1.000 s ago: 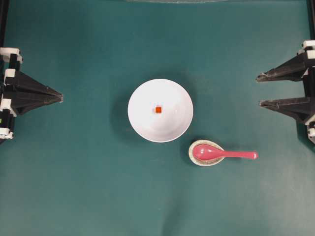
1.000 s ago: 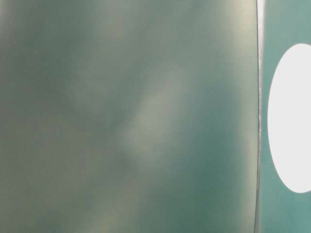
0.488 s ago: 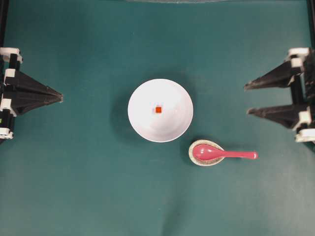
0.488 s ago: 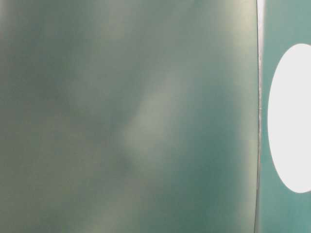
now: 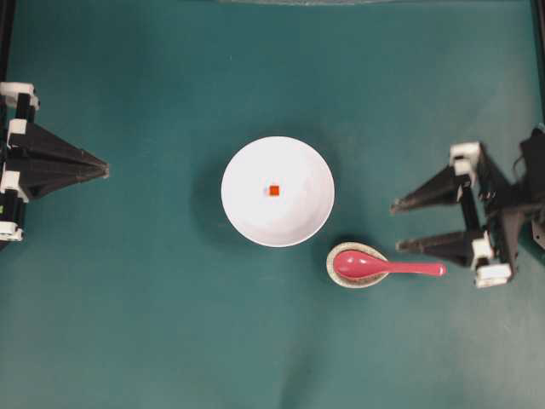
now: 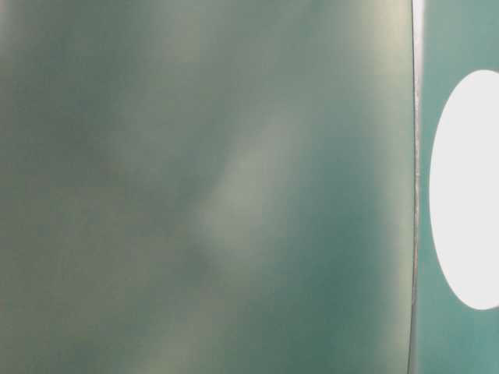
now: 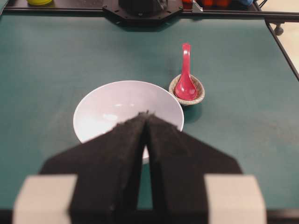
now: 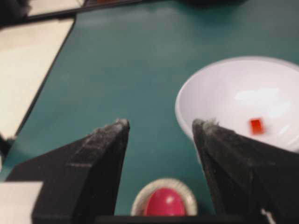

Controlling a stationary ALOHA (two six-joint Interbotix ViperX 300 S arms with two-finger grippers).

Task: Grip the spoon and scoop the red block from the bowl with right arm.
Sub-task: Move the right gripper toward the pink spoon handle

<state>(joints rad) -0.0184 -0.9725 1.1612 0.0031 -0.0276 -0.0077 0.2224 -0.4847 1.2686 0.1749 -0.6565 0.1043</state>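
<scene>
The white bowl [image 5: 278,192] stands mid-table with the tiny red block [image 5: 273,190] inside it. Just to its lower right the pink-red spoon [image 5: 387,267] rests with its scoop in a small speckled rest [image 5: 357,265], handle pointing right. My right gripper [image 5: 396,226] is open, hovering right of the bowl and just above the spoon's handle, holding nothing. In the right wrist view its fingers [image 8: 105,154] frame the spoon's scoop [image 8: 164,203], and the bowl [image 8: 219,98] with the block [image 8: 255,125] is beyond the right finger. My left gripper [image 5: 106,170] is shut at the far left, pointing at the bowl [image 7: 112,105].
Teal cloth covers the table. The table-level view is a blurred teal surface with the bowl's white shape [image 6: 466,189] at its right edge. A black arm base [image 7: 142,7] and coloured objects sit along the far table edge in the left wrist view.
My right arm has swung in from the right edge, leftward and down toward the spoon's handle, jaws staying open. The left arm, bowl, block and spoon have not moved.
</scene>
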